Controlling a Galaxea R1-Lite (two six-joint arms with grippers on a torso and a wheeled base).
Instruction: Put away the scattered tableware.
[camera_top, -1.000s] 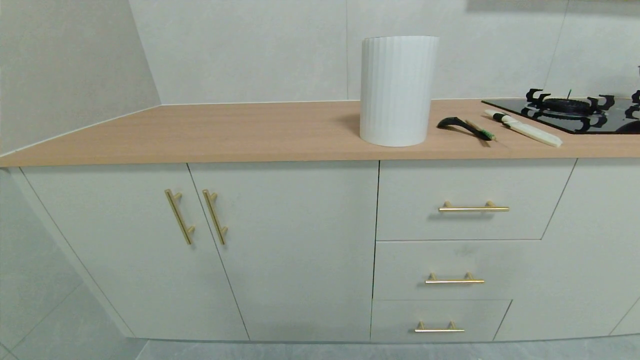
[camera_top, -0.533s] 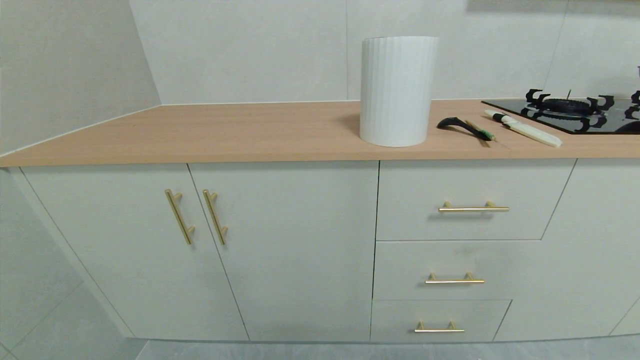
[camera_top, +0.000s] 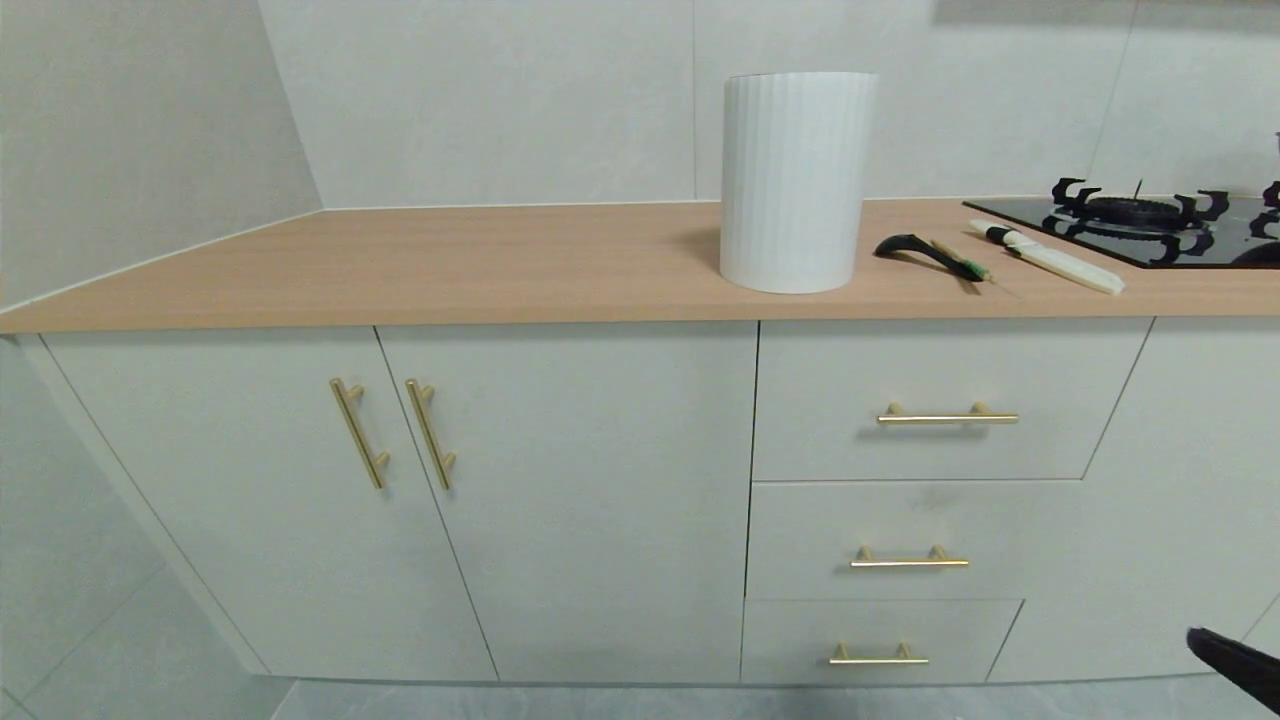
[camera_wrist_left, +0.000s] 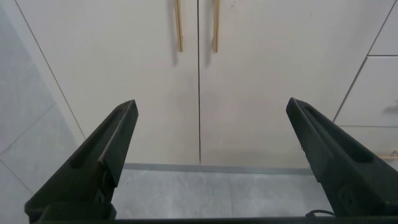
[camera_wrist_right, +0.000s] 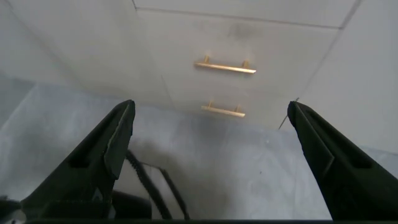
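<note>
Your scattered tableware is lying on the countertop (camera_top: 450, 265), between the white ribbed canister (camera_top: 795, 180) and the stove (camera_top: 1130, 212): a black ladle (camera_top: 915, 250), a thin stick (camera_top: 962, 260) just beside it, and a pale utensil (camera_top: 1050, 262). Both arms are hanging low with jaws spread, the left gripper (camera_wrist_left: 211, 107) facing the cabinet doors (camera_wrist_left: 261, 93) and the right gripper (camera_wrist_right: 211, 107) facing the lower drawers (camera_wrist_right: 249, 43).

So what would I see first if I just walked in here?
Probably the tall white ribbed container, standing upright on the wooden countertop. Between it and the black stove lie a few utensils, among them a black spoon and a long white utensil. Below, gold handles shine on the pale cabinet fronts.
</note>
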